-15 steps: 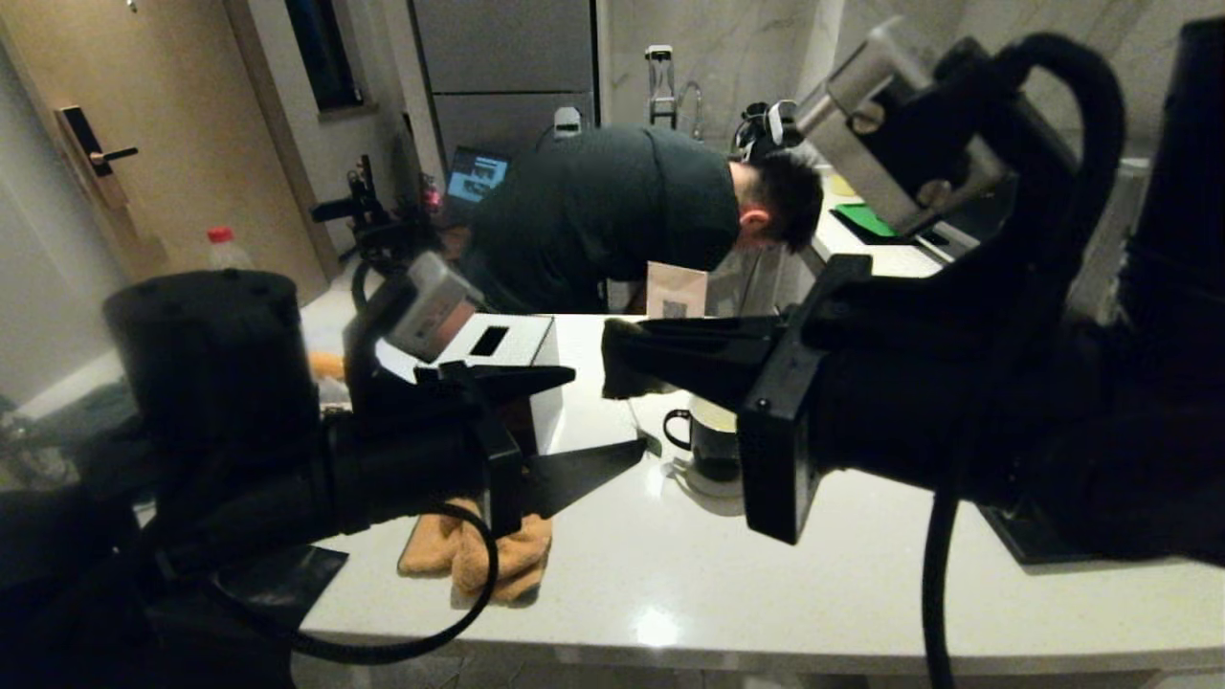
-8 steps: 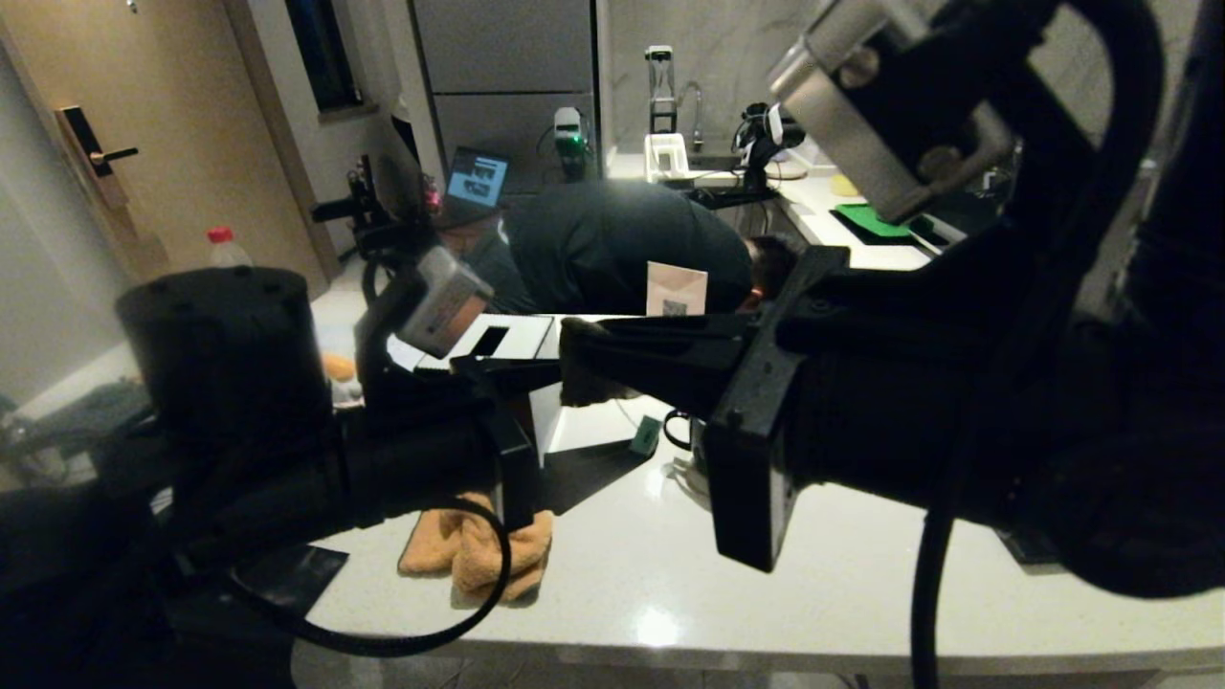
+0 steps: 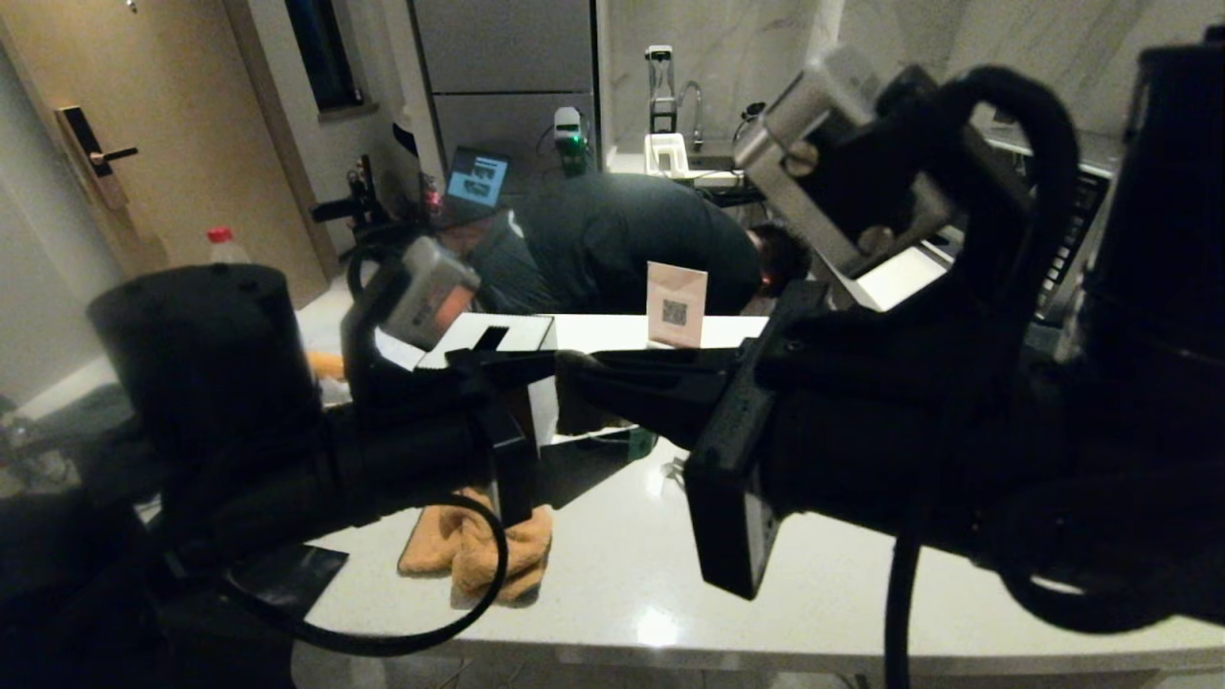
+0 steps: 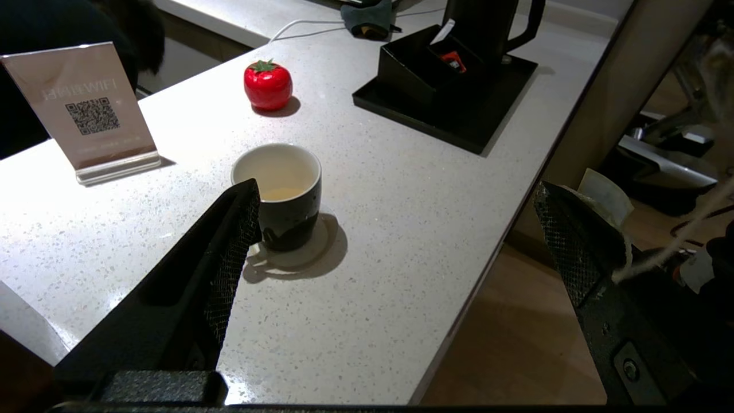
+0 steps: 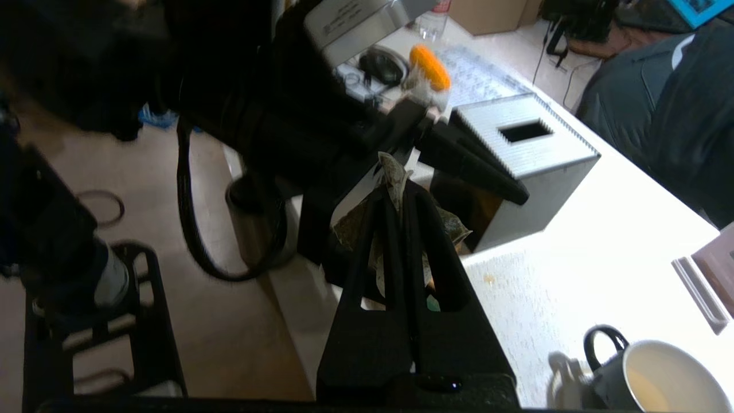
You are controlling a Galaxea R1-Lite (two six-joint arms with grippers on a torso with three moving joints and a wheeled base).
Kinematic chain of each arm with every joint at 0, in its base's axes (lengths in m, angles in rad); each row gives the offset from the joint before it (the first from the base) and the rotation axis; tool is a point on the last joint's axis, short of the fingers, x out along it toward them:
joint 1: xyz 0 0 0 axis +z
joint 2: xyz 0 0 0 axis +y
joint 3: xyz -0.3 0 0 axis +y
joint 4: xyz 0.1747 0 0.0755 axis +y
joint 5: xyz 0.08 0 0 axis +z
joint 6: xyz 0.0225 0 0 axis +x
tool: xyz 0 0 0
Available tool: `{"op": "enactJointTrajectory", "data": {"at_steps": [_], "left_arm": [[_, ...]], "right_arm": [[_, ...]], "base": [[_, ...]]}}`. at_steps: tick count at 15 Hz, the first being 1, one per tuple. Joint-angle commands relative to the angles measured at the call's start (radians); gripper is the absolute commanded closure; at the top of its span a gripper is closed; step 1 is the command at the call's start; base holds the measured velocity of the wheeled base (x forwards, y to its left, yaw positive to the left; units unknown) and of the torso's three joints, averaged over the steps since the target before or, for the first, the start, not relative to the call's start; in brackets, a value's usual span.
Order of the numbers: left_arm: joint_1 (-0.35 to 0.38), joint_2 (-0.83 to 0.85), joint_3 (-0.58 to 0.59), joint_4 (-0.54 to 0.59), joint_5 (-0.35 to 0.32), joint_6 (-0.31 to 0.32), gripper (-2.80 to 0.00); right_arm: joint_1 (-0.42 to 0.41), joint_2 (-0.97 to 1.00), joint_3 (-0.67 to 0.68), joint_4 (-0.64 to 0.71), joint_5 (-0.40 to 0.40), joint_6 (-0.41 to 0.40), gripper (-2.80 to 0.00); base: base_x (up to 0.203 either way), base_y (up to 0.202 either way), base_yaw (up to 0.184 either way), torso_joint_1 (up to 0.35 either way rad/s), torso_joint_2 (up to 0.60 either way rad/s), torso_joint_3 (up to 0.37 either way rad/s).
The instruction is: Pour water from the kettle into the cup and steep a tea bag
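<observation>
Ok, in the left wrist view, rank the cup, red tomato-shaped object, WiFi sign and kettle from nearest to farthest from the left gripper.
Measured from the left gripper:
1. Cup, right beside one fingertip.
2. WiFi sign, off to one side.
3. Red tomato-shaped object, beyond the cup; close to the sign's rank.
4. Kettle, on the black tray, farthest.

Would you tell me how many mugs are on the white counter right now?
1. The black cup stands mid-counter, between the QR sign and the black tray, with pale liquid inside. In the head view the right arm hides it; others could be hidden too.
</observation>
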Motion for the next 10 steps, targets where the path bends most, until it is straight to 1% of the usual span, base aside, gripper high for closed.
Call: {"op": "enactJointTrajectory", "data": {"at_steps": [1,5,10], "left_arm": [[-0.002,-0.01,0.016,-0.005,-0.002,-0.002,-2.8],[-0.018,-0.029,0.068,-0.006,-0.002,-0.002,-2.8],[-0.046,-0.041,0.089,-0.007,-0.002,-0.002,-2.8]], "right_arm": [[-0.001,0.023,-0.006,-0.051,-0.003,0.004,0.0],[-0.003,0.039,-0.036,-0.051,-0.003,0.005,0.0],[-0.003,0.056,-0.06,-0.05,-0.003,0.005,0.0]], "base": [[0.0,0.0,0.0,0.0,0.0,0.0],[0.0,0.0,0.0,0.0,0.0,0.0],[0.0,0.0,0.0,0.0,0.0,0.0]]}}
